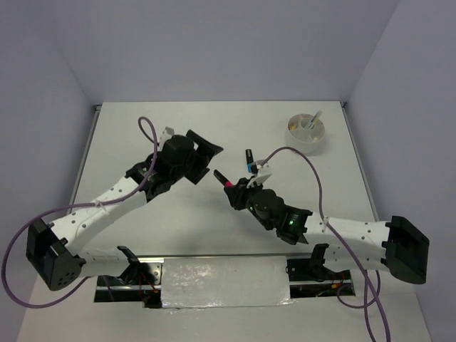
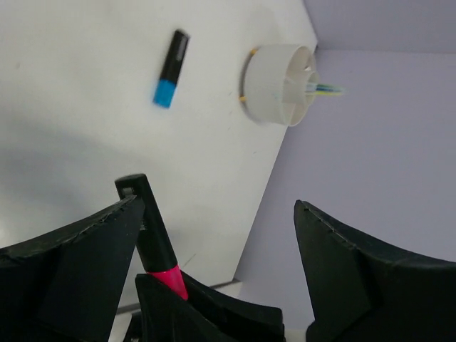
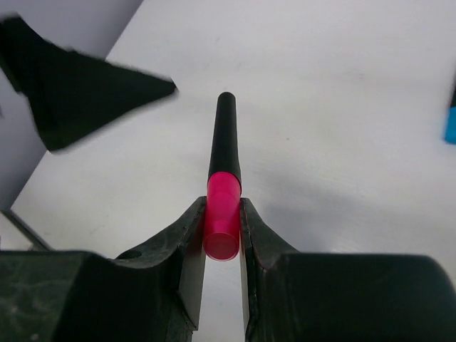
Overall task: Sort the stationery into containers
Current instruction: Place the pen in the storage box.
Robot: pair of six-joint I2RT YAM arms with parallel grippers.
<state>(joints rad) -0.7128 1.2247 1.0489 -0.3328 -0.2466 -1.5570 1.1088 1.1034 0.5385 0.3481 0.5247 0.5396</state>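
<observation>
My left gripper (image 1: 206, 159) stands wide open and holds nothing. One finger sits right beside the black cap of the pink highlighter (image 3: 223, 164). If I swing that arm carelessly, I reckon the finger clips the cap and levers the pen loose.

The right gripper (image 3: 223, 214) is clamped on the pink tail end only. Most of the barrel sticks out ahead of the jaws, above the table (image 1: 142, 121). With so short a hold, a quick turn could make it pivot or slide out.

The blue highlighter (image 1: 249, 162) lies on the table just beside the right gripper, towards the bowl (image 1: 318, 144). A low pass could sweep it away.

The bowl is far right and well apart. Pens (image 1: 314, 117) lean out of it, so a sloppy drop may strike them or bounce out.
</observation>
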